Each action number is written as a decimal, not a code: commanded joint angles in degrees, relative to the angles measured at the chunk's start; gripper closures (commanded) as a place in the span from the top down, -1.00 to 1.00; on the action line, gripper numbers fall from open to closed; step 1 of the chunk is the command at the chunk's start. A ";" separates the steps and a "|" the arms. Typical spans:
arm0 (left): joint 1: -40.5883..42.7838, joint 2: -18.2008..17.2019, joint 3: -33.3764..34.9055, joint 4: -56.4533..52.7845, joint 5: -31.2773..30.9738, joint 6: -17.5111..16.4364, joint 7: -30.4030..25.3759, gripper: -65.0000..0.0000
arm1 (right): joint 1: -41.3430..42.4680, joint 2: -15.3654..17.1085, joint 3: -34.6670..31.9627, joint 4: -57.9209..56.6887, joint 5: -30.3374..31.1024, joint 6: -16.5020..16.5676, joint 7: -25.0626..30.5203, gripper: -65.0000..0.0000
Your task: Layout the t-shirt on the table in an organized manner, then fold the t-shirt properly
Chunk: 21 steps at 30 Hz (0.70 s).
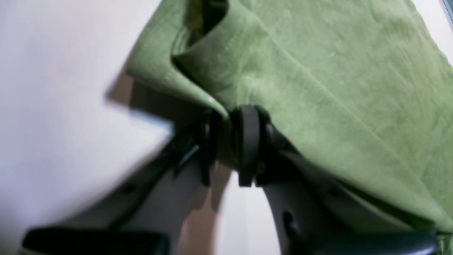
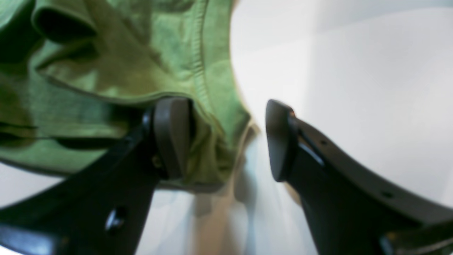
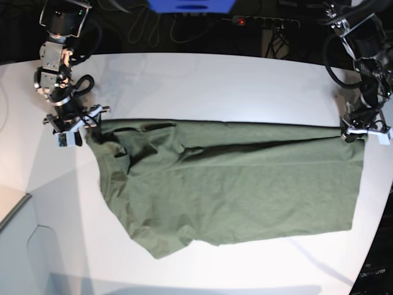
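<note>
Two corners, one nearly let go

Two arms at the far edge of the table (image 3: 202,80), one at each end of the t-shirt (image 3: 239,184). Shirt lies spread across the white top, long way across, collar and shoulder end toward my right arm, hem end toward my left. Far edge runs fairly straight between my two pincers. Near edge is uneven: a lower flap sags toward the front, and a bunched fold sits by the shoulder.

Step in hand, as I judge it: laying out, not yet folding. Cloth is mostly flat but rumpled at the right-arm end.

Left gripper (image 1: 230,141): jaws close together with a corner of green fabric between the pads, a fold rising just behind them. View is blurred; I cannot tell whether the pinch is firm or slackening.

Right gripper (image 2: 226,138): jaws spread wide. One pad rests against the hemmed edge of the cloth; the other stands apart over bare table. Nothing held there.

Next move, my guess: get a proper hold of the bunched shoulder edge with the right pincer and draw it outward to flatten the crumple, keeping the far edge straight. Risk: dragging the whole shirt rather than smoothing it.
</note>
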 commanded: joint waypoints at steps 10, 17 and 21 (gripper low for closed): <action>-1.17 -1.82 -0.03 0.14 0.72 0.81 0.99 -0.64 | 4.19 0.11 5.71 0.67 0.74 -0.68 1.45 0.04; -1.17 -2.00 -0.03 0.23 0.63 0.81 1.61 -0.63 | 4.01 0.02 6.32 0.58 0.82 -4.02 1.36 0.05; -1.44 -2.08 -0.12 0.76 0.54 0.81 7.23 -0.28 | 3.04 -0.95 6.24 0.58 0.82 -4.02 1.36 0.05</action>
